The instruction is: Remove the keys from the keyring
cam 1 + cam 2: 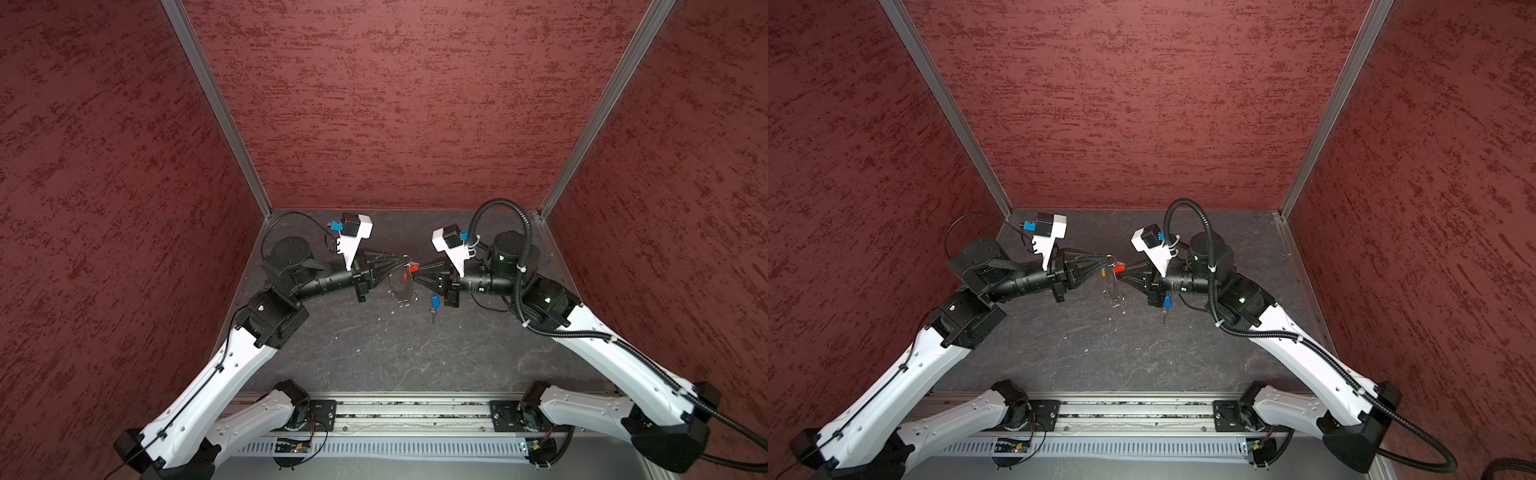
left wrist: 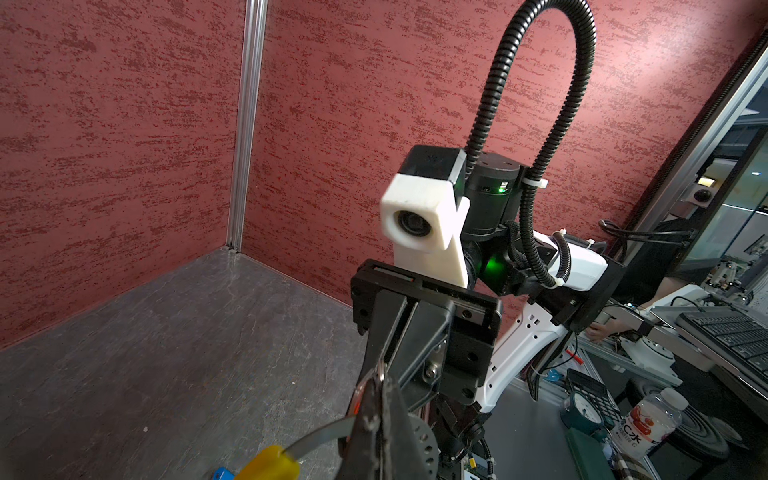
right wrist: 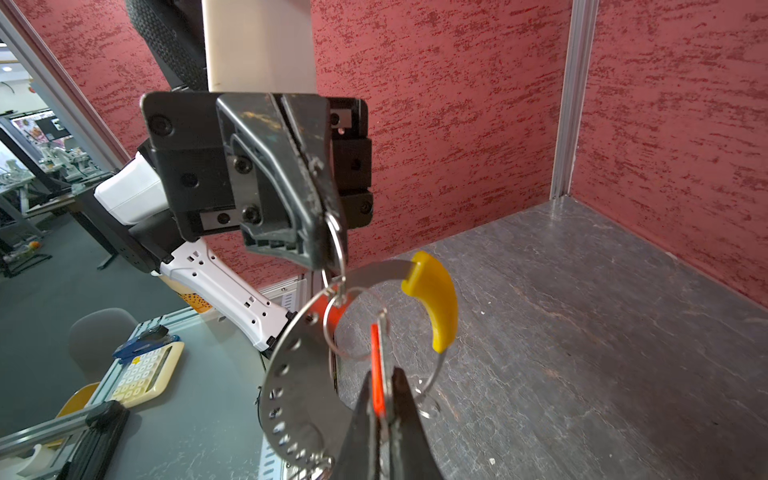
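Mottled maroon walls (image 1: 374,104) close in a dark grey, veined table (image 1: 374,353) on three sides. Over it the white-and-black left arm (image 1: 232,365) and right arm (image 1: 623,357) reach in from the near corners. They meet nose to nose above the far middle of the table.

The left claw (image 1: 404,259) is closed. In the right wrist view its fingers (image 3: 307,232) pinch a small silver split ring (image 3: 343,248) of the keyring (image 3: 286,374). The keyring hangs from that pinch in the air, clear of the table. The right claw (image 1: 417,273) is closed too, its tips clamped on the red key (image 3: 376,374). That key stands edge-on between them, inside the loop of the keyring. In both top views the two claw tips are almost touching.

The keyring is a flat silvery band pierced with a row of holes and bent into a loop. A curved yellow sleeve (image 3: 436,303) covers the part of it away from the holes. Whether the red key is threaded on a ring I cannot tell.

The blue key (image 1: 434,301) lies flat on the table, apart from the keyring. It is just on the near side of the right claw's body, with its metal blade pointing toward the near edge.
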Available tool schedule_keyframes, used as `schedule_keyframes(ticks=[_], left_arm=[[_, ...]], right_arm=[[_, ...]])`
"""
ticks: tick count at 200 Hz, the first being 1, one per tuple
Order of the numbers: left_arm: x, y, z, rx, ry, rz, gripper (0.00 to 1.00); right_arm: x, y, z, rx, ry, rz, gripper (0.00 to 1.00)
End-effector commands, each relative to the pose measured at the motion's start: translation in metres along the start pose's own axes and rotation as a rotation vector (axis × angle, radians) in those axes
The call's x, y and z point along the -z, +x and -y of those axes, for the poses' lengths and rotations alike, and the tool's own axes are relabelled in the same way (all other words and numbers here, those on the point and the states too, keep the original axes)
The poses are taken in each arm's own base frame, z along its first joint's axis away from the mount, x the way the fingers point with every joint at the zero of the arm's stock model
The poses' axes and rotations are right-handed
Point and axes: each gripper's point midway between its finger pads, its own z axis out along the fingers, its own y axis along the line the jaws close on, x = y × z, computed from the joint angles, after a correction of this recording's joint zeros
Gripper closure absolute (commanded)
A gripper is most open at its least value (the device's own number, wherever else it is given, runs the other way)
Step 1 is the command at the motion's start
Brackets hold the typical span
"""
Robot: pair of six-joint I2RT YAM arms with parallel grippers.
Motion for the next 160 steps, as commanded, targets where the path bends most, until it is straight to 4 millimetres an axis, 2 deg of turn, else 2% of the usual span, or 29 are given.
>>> schedule_keyframes(ticks=[1,76,107,160], left_arm=[[0.004,-0.002,0.009,-0.002,0.038,-0.002,1.00],[0.004,0.006,0.020,0.019,0.116,-0.051,1.00],[0.009,0.002,0.028,0.037,0.188,-0.036,1.00],[0.012,-0.006,0.039,0.072,0.279,-0.008,1.00]], right_arm=[[0.012,-0.019,-0.006,0.066,0.032,0.028,1.00],[0.011,-0.032,-0.001,0.115,0.058,0.031,1.00],[0.007,-0.028,0.004,0.110,0.062,0.018,1.00],[0.000,-0.020,0.001,0.092,0.015,0.001,1.00]])
